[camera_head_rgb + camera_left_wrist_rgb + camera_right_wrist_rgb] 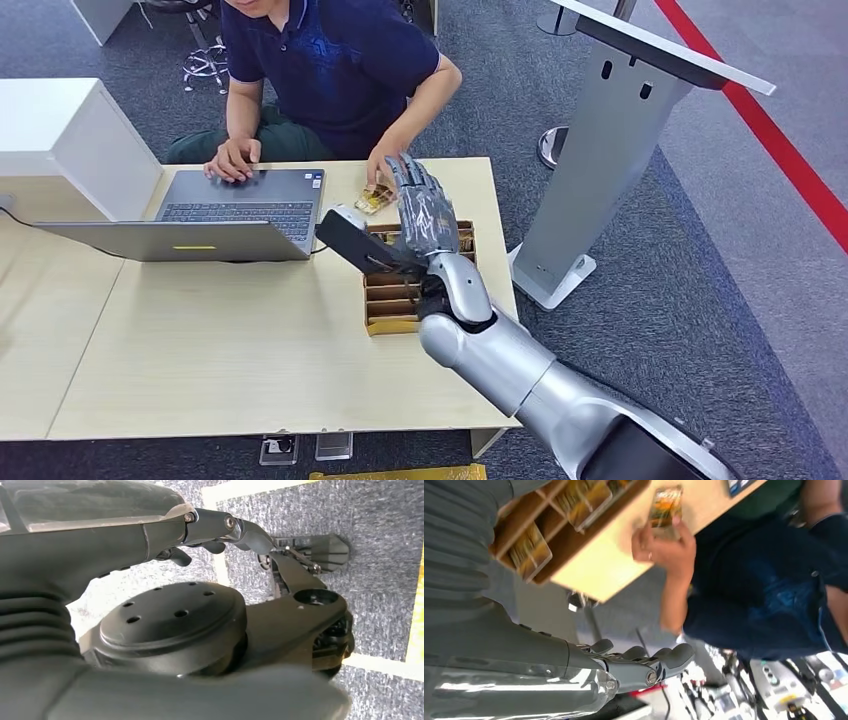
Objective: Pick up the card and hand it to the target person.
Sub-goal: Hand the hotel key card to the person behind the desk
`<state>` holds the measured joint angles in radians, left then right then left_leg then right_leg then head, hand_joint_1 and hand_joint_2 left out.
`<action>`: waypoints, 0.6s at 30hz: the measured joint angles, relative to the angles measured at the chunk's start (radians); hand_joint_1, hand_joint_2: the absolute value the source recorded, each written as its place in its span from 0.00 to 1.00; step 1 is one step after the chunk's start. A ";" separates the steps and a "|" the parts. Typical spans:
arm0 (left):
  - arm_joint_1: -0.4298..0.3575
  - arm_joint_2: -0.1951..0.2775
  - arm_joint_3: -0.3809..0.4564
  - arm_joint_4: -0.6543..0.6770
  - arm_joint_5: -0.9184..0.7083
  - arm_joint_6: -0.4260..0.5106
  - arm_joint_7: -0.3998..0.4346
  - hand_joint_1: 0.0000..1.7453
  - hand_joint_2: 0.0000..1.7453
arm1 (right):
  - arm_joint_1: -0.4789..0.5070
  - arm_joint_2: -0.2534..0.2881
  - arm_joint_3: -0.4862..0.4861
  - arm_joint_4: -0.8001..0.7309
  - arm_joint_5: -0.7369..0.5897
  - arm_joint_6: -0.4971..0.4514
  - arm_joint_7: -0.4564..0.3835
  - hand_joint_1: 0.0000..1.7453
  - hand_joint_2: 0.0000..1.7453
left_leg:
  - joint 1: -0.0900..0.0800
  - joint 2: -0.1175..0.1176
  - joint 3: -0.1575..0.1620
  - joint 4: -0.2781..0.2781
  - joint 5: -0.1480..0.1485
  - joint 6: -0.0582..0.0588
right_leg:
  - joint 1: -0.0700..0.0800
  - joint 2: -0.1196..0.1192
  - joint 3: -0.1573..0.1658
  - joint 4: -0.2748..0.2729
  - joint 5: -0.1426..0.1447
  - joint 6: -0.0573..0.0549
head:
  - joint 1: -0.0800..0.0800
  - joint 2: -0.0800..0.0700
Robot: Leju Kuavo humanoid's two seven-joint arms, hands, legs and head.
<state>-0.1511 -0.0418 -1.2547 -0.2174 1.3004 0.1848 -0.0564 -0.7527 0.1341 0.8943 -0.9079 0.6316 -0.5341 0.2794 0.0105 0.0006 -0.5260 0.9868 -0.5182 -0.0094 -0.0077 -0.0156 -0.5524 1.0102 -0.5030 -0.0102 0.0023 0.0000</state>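
A: Where is the card (665, 506) seen?

B: It is held down on the table (250, 340) by the person's hand (664, 552), just beyond the box (392, 300) of card slots, on the person's side of it.

A: And the right hand (425, 215)?

B: It is stretched out above the far end of the box, palm down, fingers (644, 662) extended and only slightly curled. Nothing is held in it. From the head view the fingertips appear close to the person's hand, though contact cannot be confirmed.

A: So the handover is judged done?

B: Most likely; the card is already in the person's keeping.

A: How should the step in hand be done well?

B: The fingers should be kept apart and the arm drawn back over the box, high enough that the stored cards and the laptop (215, 215) beside the box are not brushed.

A: The left hand (220, 535)?

B: It is seen hanging over the floor. Its fingers are open.
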 joint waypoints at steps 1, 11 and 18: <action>0.002 0.001 0.000 0.000 0.001 0.000 -0.002 0.00 0.00 | 0.014 -0.012 -0.006 -0.032 -0.022 0.004 -0.008 0.00 1.00 | 0.000 0.000 0.000 0.000 0.000 0.000 | 0.000 0.000 0.000 0.000 0.000 0.000 | 0.000 0.000; 0.016 0.011 0.000 0.000 0.024 -0.005 -0.028 0.00 0.00 | 0.211 -0.156 -0.079 -0.368 -0.504 0.127 -0.254 0.00 1.00 | 0.000 0.000 0.001 0.000 0.000 0.000 | 0.000 0.000 0.000 0.000 0.000 0.000 | 0.000 0.000; 0.035 0.016 0.005 0.000 0.048 0.001 -0.047 0.00 0.00 | 0.423 -0.256 -0.135 -0.570 -0.695 0.203 -0.396 0.00 1.00 | 0.000 0.000 0.000 0.000 -0.001 0.000 | 0.000 0.000 0.000 -0.001 0.000 0.000 | 0.000 0.000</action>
<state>-0.1163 -0.0257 -1.2498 -0.2174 1.3482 0.1863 -0.1034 -0.3295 -0.1221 0.7595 -1.4777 -0.0636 -0.3314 -0.1171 0.0105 0.0008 -0.5259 0.9869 -0.5193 -0.0090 -0.0077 -0.0154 -0.5525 1.0094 -0.5033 -0.0102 0.0022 0.0000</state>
